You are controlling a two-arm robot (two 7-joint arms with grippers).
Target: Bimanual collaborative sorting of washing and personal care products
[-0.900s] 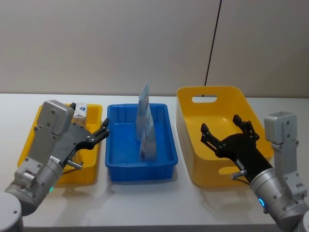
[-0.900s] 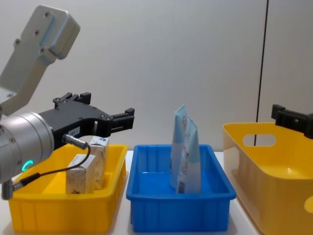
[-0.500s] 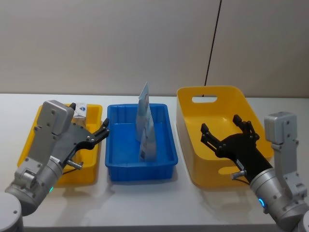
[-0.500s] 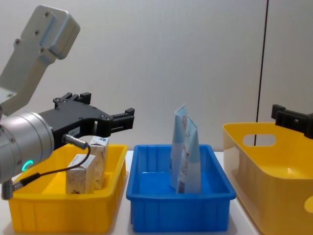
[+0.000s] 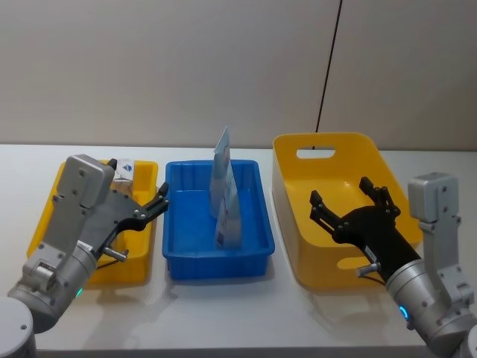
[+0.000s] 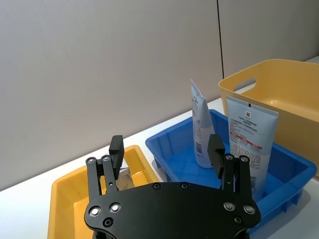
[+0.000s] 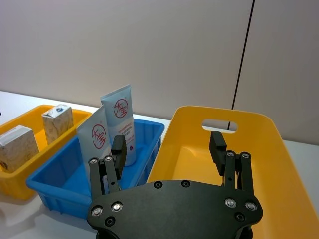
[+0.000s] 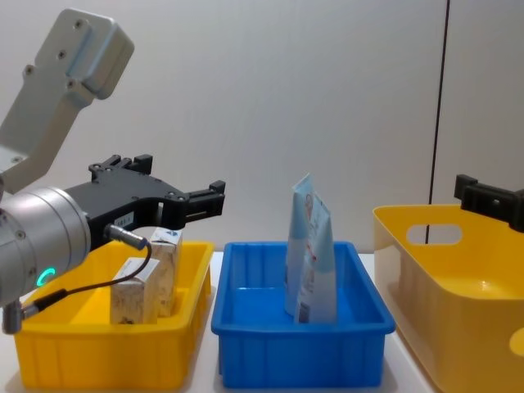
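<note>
Your left hand (image 5: 158,200) hangs released over the yellow tray (image 8: 106,356), and your right hand (image 5: 340,195), also released, over the yellow basket (image 8: 417,278). Beyond them, two cartons (image 8: 164,274) sit in that tray and two pouches (image 8: 311,258) stand upright in the blue tray (image 8: 299,356) between.

Head above, chest level, share blue tray (image 5: 216,267).

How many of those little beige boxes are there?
2, one on its side and one upright in the small yellow tray on the robot's left: the front box and the rear box just behind it. A fallen one could hide below the wall.
</note>
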